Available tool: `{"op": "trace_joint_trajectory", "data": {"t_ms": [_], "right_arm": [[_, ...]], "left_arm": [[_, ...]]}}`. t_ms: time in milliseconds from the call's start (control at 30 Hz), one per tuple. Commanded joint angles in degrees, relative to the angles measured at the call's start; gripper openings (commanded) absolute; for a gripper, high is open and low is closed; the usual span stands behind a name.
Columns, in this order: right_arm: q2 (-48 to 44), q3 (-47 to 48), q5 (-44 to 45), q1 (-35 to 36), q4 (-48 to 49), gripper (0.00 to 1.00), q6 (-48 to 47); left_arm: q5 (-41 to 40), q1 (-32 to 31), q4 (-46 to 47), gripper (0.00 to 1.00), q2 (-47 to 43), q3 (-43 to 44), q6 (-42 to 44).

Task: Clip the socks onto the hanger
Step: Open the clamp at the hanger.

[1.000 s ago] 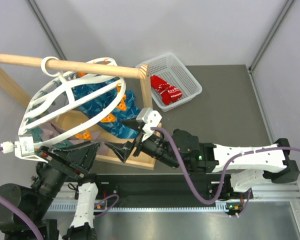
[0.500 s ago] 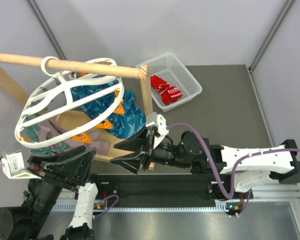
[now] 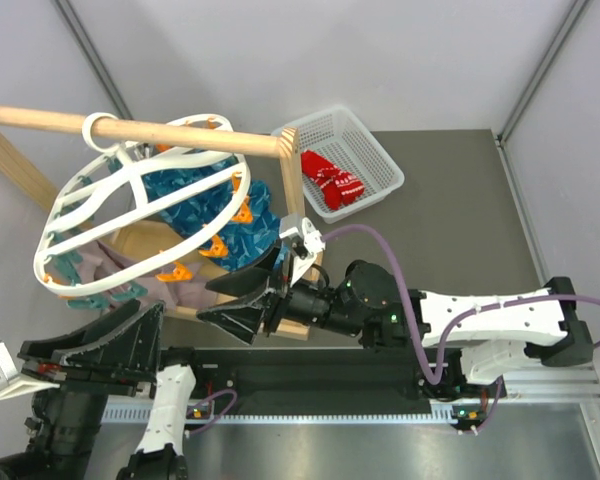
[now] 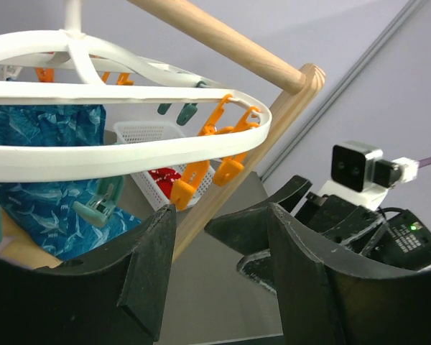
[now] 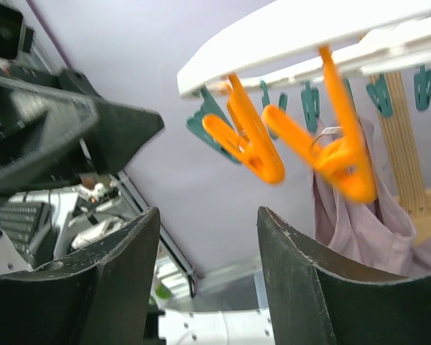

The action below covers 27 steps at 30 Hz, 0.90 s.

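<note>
The white oval hanger [image 3: 130, 190] hangs from the wooden rail by its hook, orange clips [image 3: 175, 272] round its rim. Red socks [image 3: 330, 181] lie in the white mesh basket, also seen small in the left wrist view as socks [image 4: 162, 177]. My left gripper [image 3: 155, 318] is open and empty, below the hanger's near rim [image 4: 129, 154]. My right gripper [image 3: 205, 300] is open and empty too, pointing left under the hanger, close to the left gripper. In the right wrist view two orange clips [image 5: 253, 144] dangle just above my right gripper [image 5: 208, 215].
Teal-blue patterned cloths [image 3: 195, 200] and a mauve-grey cloth [image 5: 352, 223] hang from the hanger. The wooden rail [image 3: 180, 135] and its post [image 3: 292, 190] stand beside the white mesh basket [image 3: 375, 150]. A wooden base [image 3: 280, 325] lies under the right gripper.
My left arm has drawn back toward the near left, away from the hanger. My right gripper has narrowed its jaws and shifted left under the hanger, which swayed slightly.
</note>
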Motion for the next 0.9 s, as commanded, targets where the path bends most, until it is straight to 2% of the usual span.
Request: {"op": "trace_joint_trajectory", "data": {"t_ms": [0,600,867], "right_arm": [[1.6,4.8,0.9,-0.5,4.8,0.56,0.6],[8.5,10.6,-2.7,-4.6,4.6,0.57,0.4],[10.1,11.6,-6.2,-4.9,6.7,0.51,-1.7]], "left_arm": [[-1.7,-0.2,-1.5,0.59,1.4,-0.1,1.3],[-1.8,-1.1,-1.0,0.59,1.5,-0.7,1.7],[-1.1,-1.4,-1.0,0.59,1.0,-2.9,1.2]]}}
